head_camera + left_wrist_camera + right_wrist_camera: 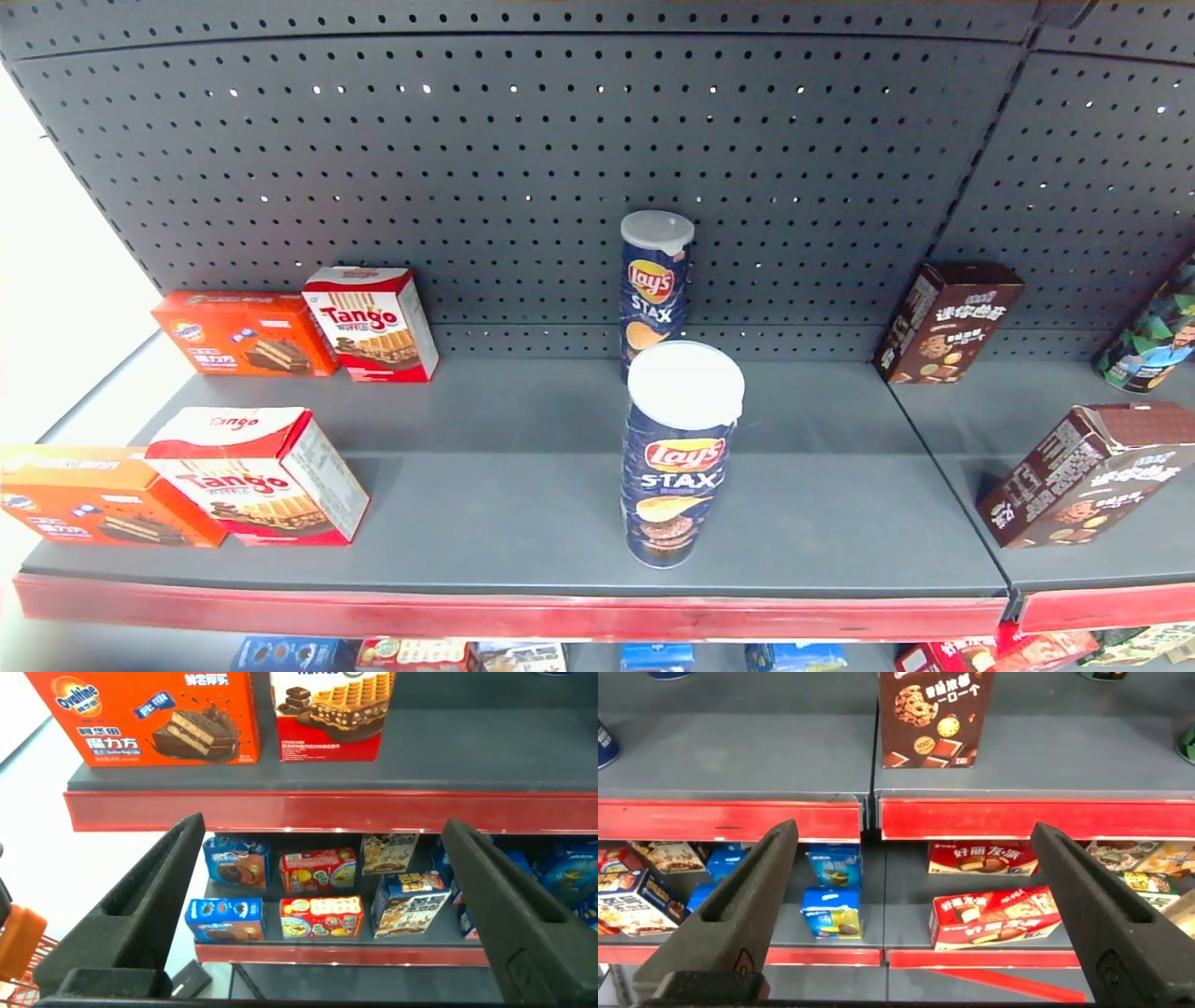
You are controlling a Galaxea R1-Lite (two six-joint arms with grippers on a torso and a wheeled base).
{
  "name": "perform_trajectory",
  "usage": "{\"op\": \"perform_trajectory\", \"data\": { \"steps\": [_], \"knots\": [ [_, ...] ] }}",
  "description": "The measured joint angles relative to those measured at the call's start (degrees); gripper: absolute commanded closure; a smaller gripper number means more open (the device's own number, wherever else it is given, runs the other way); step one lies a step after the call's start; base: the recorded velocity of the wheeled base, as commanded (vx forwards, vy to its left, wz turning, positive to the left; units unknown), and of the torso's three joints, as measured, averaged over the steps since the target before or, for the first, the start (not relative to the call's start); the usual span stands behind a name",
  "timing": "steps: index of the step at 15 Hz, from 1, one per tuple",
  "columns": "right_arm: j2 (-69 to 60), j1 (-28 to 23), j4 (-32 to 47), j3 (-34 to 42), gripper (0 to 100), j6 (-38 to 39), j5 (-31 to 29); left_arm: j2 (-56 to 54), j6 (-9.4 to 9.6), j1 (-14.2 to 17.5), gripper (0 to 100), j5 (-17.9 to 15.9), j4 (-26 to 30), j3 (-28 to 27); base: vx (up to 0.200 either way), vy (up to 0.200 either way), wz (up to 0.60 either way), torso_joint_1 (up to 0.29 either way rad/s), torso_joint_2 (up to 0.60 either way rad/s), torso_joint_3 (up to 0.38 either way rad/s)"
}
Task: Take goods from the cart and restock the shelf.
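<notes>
— Where do the goods stand?

— Two chip cans stand upright mid-shelf. The near chip can (680, 467) is close to the red front lip (504, 616), and the far chip can (655, 280) is behind it against the pegboard back (467, 168). The shelf (504, 485) shows bare grey board on both sides of them.

— And around them?

— On the left, the near wafer box (271, 476) sits beside the near orange cake box (93, 495), with the far wafer box (373, 322) and far orange cake box (245, 331) behind. In the bay to the right are a near brown cookie box (1083, 471) and a far brown cookie box (948, 322).

— The arms?

— The left gripper (322, 826) and right gripper (915, 829) both hang below the front lip, jaws wide apart and holding nothing.

— What could go wrong?

— I judge the near can the weak spot, since it is tall, narrow and near the edge. An arm rising with the next item from the cart could clip it. It could then topple into the far can or roll off the front.
</notes>
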Motion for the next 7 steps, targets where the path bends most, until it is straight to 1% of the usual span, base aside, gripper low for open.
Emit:
{"op": "perform_trajectory", "data": {
  "steps": [7],
  "knots": [
    [0.02,-0.05,0.00,0.00,0,0.00,0.01,0.00,0.00,0.02,0,-0.02,0.00,-0.02,0.000,0.000,0.00,0.000,0.00,0.000]
  ]
}}
